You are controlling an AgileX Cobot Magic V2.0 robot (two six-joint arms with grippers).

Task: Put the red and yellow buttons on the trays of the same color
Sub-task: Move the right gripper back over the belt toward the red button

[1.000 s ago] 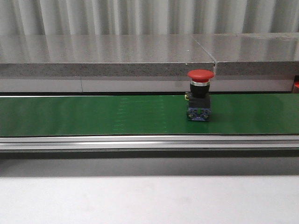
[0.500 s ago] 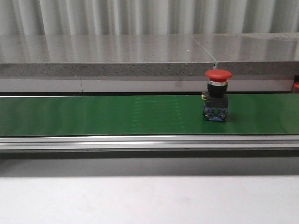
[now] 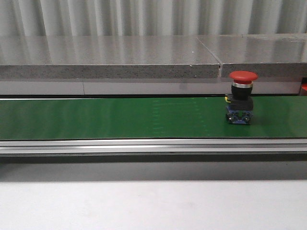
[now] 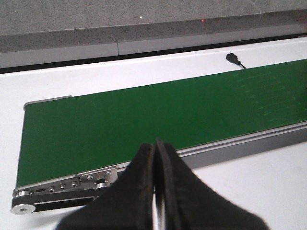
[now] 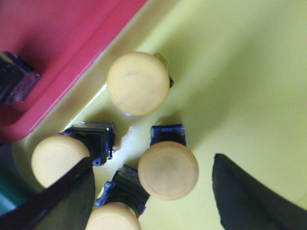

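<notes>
A red mushroom-head button (image 3: 242, 98) on a black and blue base stands upright on the green conveyor belt (image 3: 120, 117), towards its right end. No gripper shows in the front view. My left gripper (image 4: 156, 149) is shut and empty, above the white table by the belt's end (image 4: 72, 179). My right gripper (image 5: 153, 191) is open over the yellow tray (image 5: 240, 72), which holds several yellow buttons. One yellow button (image 5: 168, 170) stands between the fingers, touching neither. The red tray (image 5: 62, 38) lies beside the yellow one.
A grey stone ledge (image 3: 110, 60) runs behind the belt, and an aluminium rail (image 3: 153, 146) runs along its front. A blue button base (image 5: 14, 81) sits in the red tray. A small black part (image 4: 232, 58) lies on the white table beyond the belt.
The red button has travelled to the right along the belt, from near the middle towards the right end. It stays upright.
</notes>
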